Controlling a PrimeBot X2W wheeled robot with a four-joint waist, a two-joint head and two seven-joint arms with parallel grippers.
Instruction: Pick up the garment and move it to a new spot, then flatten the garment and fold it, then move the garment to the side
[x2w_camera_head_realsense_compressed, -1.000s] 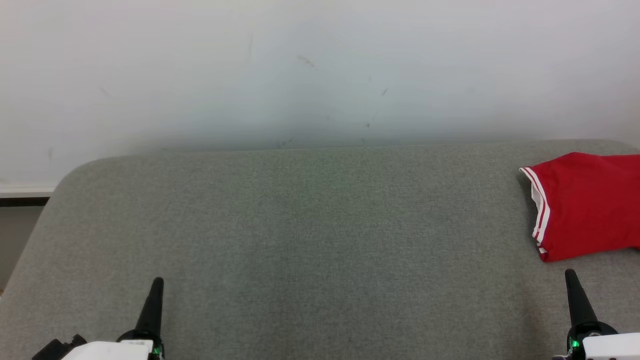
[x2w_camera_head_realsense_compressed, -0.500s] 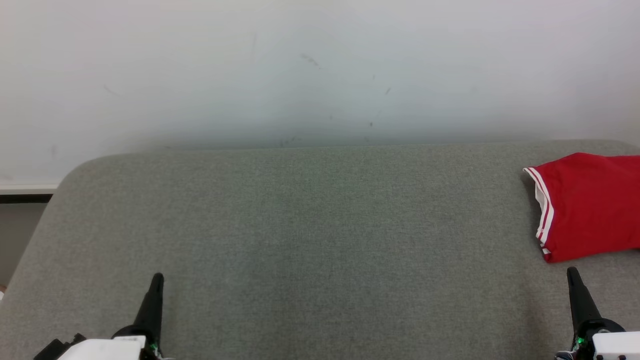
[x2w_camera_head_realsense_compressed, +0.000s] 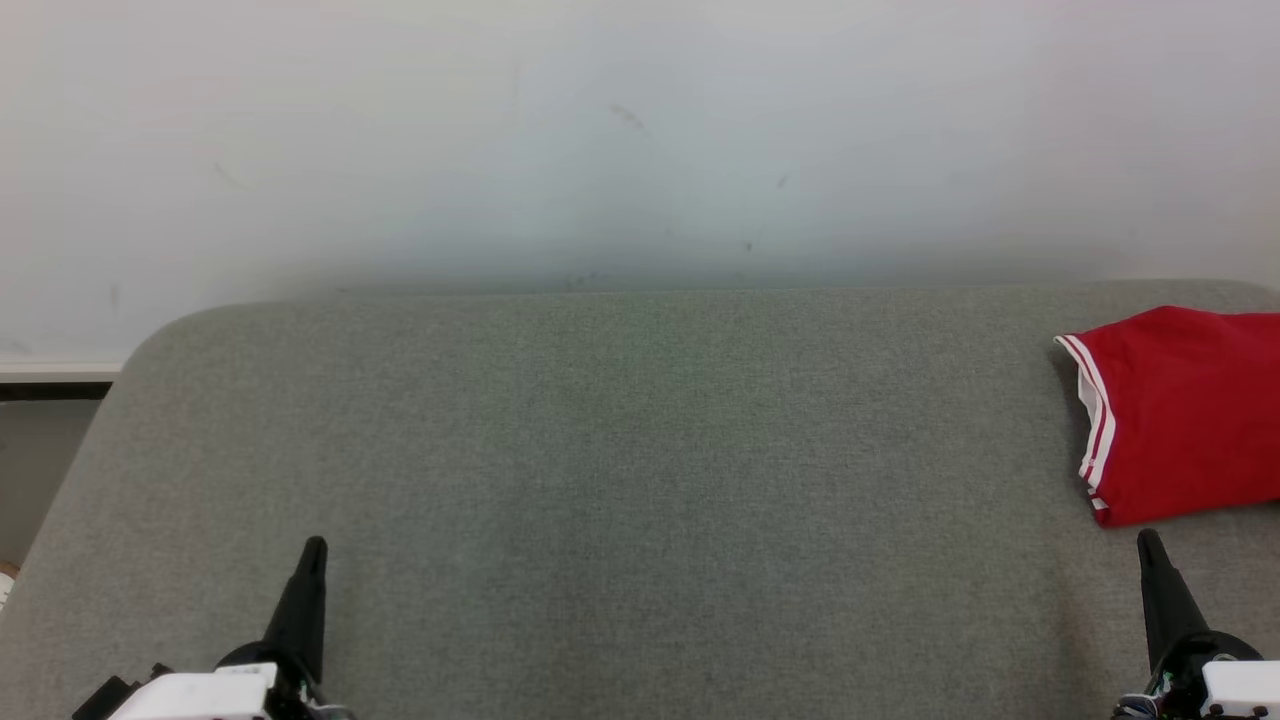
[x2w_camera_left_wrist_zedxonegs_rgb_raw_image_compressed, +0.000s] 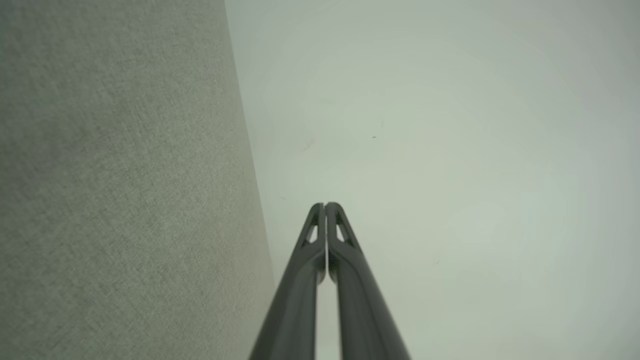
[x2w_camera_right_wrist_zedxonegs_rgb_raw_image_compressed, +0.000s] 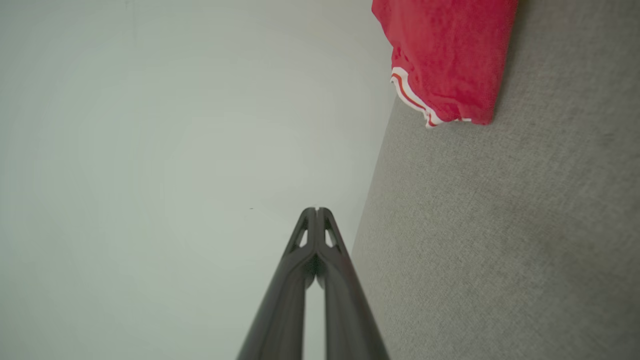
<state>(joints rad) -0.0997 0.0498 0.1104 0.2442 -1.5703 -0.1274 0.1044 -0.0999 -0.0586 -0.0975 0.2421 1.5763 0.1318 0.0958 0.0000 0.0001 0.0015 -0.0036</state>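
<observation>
Count: 1 garment (x2w_camera_head_realsense_compressed: 1185, 415), 2 grippers, 1 grey upholstered surface (x2w_camera_head_realsense_compressed: 600, 470), 1 pale wall (x2w_camera_head_realsense_compressed: 600, 140) behind it with a few small scuff marks.

Garment: red, with white-and-red striped trim along the edge facing centre. It lies on the surface at the far right of the head view, close to the back edge by the wall, and the frame cuts it off. It looks compact and laid in layers, but I can't tell how many. In the right wrist view it sits at the top, right by the surface's edge. Neither gripper touches it.

Left gripper (x2w_camera_head_realsense_compressed: 313, 548): lower left of the head view, pointing toward the wall. The left wrist view shows its fingers (x2w_camera_left_wrist_zedxonegs_rgb_raw_image_compressed: 300, 300) pressed together tip to tip with nothing between them. Well apart from the garment. Can't tell if it touches the fabric below.

Right gripper (x2w_camera_head_realsense_compressed: 1150, 540): lower right of the head view. Its fingers (x2w_camera_right_wrist_zedxonegs_rgb_raw_image_compressed: 345, 300) are also closed against each other and it holds nothing. The tip sits near the garment's near edge, with a strip of bare grey between them.

The middle of the surface is bare grey fabric.
</observation>
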